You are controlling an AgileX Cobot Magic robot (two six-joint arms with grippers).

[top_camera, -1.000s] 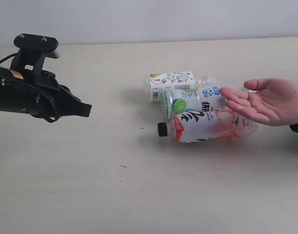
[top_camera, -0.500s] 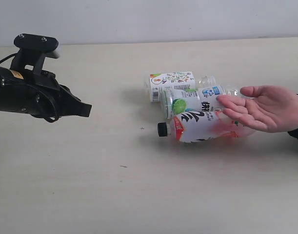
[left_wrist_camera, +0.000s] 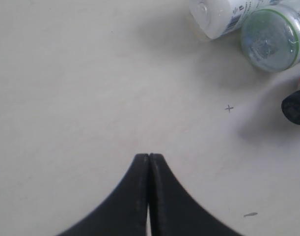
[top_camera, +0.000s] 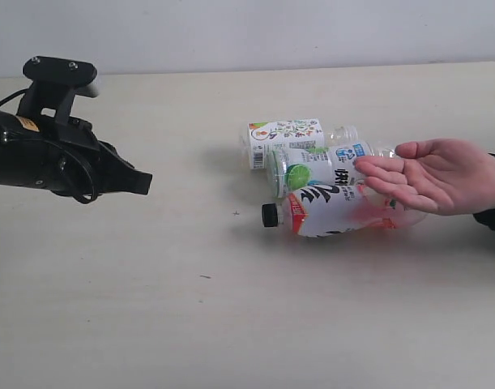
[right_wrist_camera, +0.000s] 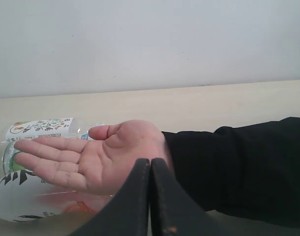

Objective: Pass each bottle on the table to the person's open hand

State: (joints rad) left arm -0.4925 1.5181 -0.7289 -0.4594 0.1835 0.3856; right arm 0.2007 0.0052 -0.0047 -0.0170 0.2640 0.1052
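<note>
In the exterior view, the right-hand ends of the red-white bottle (top_camera: 328,211) and the green-lime bottle (top_camera: 308,170) are covered by the person's hand (top_camera: 437,174). A blue part of the green-lime bottle's label is seen as a small patch beside the fingers. Label print is too small to be read. The left arm (top_camera: 28,154) is cut off at the left edge. The right gripper (right_wrist_camera: 150,160) is shown only in its wrist view. In the left wrist view, only the black cap (left_wrist_camera: 294,107) of the red-white bottle is included.
</note>
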